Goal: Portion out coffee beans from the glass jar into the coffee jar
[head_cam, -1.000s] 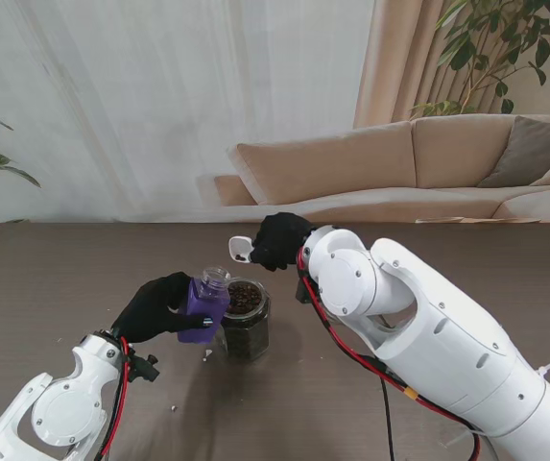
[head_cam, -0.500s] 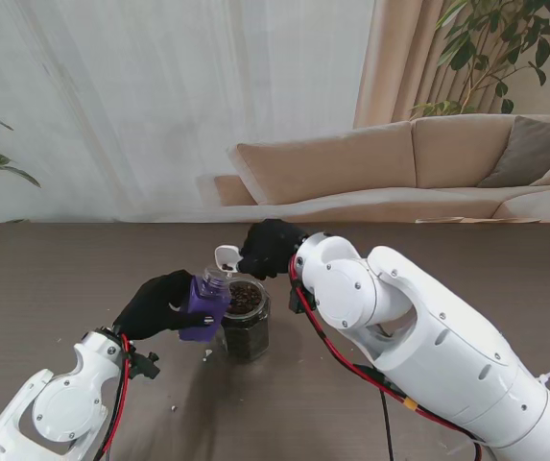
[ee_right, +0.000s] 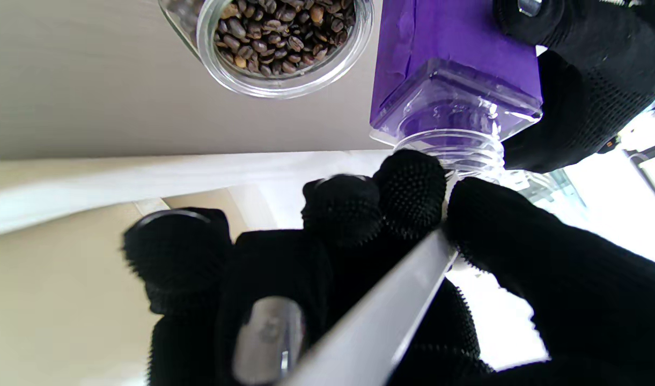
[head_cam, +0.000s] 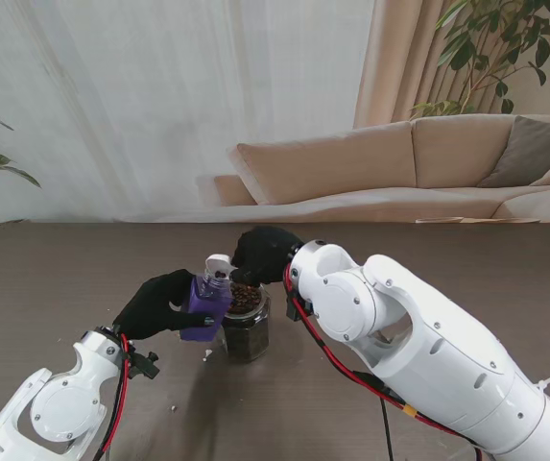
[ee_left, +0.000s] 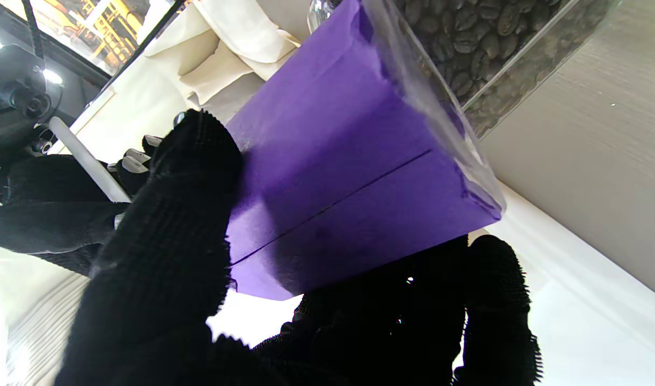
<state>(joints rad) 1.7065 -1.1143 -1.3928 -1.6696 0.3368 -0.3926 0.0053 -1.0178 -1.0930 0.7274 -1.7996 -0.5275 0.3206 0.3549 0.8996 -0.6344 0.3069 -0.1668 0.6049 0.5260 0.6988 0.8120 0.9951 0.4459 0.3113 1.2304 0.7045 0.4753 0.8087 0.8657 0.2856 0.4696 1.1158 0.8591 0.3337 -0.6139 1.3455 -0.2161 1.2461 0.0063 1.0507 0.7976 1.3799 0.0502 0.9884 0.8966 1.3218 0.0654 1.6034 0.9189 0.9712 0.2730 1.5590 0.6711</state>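
Observation:
A square glass jar of coffee beans stands open on the brown table; its beans also show in the right wrist view and the left wrist view. My left hand is shut on the purple-labelled coffee jar, held tilted just left of the glass jar, mouth towards it. My right hand is shut on a white scoop whose bowl sits at the coffee jar's mouth. In the right wrist view the scoop handle runs between my fingers towards the clear threaded neck.
Small white specks lie on the table nearer to me than the jars. A beige sofa runs along the table's far edge, with plants at both back corners.
My right hand carried the scoop left, from beyond the glass jar to the mouth of the coffee jar. The left hand and its jar stayed almost still.

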